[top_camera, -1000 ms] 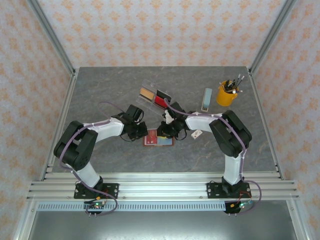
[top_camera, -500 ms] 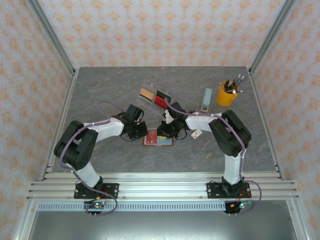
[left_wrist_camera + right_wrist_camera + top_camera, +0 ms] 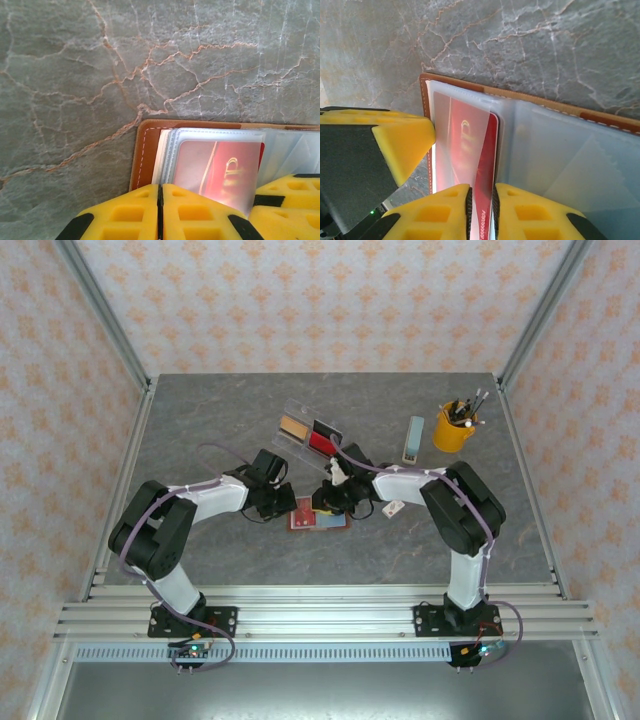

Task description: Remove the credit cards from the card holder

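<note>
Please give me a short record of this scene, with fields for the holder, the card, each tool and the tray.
card holder: open, flat on the table
red card: partly inside a clear sleeve
left tool: shut, at the holder's edge
right tool: part open at the red card's edge
acrylic tray: beyond the holder, holds a tan card

Grey stone-look table (image 3: 200, 420) veined rust and white, brown leather card holder (image 3: 144, 155) with white stitching, red credit card (image 3: 487, 160) with gold mark, yellow-and-black left gripper (image 3: 161, 195) and right gripper (image 3: 480, 192), yellow cup (image 3: 453, 430) far right, pale wallpaper (image 3: 300, 300) with orange motifs.
</note>
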Robot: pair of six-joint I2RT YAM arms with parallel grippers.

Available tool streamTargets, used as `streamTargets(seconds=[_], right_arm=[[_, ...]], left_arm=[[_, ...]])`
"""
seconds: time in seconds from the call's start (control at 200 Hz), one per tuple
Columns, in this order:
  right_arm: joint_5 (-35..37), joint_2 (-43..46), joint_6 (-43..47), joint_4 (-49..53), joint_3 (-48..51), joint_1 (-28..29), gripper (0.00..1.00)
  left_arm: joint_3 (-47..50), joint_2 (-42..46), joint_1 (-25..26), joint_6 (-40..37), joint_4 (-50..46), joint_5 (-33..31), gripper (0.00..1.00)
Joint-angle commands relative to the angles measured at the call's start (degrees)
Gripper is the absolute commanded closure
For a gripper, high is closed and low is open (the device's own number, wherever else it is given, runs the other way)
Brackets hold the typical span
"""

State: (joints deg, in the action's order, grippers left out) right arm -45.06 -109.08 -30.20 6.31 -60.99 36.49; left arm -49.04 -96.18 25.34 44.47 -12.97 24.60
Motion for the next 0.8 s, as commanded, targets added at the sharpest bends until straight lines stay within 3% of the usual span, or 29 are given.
streamTargets(seconds=[0.0,0.31,0.676,0.796], right_arm=[[-0.43,-1.97,-0.41,0.36,-1.45,0.34,0.82],[-0.05,-2.45,-0.12,0.99,-1.52,0.34,0.87],[-1.96,-4.01,-1.06,-1.37,-1.59,0.34,0.86],[-1.97,-3.68,-1.51,-2.23,-1.28,0.34,0.91]], left_arm=[[0.69,-1.99,-0.12,-0.96,-1.69,-1.18,0.89],[0.74,-2.26,-0.12,-0.87,-1.61,-1.2,0.89],[1.48,-2.61,-0.1,-0.2,-0.53,-0.66,0.89],[1.75,-2.62,-0.11,0.43,-0.16,-0.34,0.89]])
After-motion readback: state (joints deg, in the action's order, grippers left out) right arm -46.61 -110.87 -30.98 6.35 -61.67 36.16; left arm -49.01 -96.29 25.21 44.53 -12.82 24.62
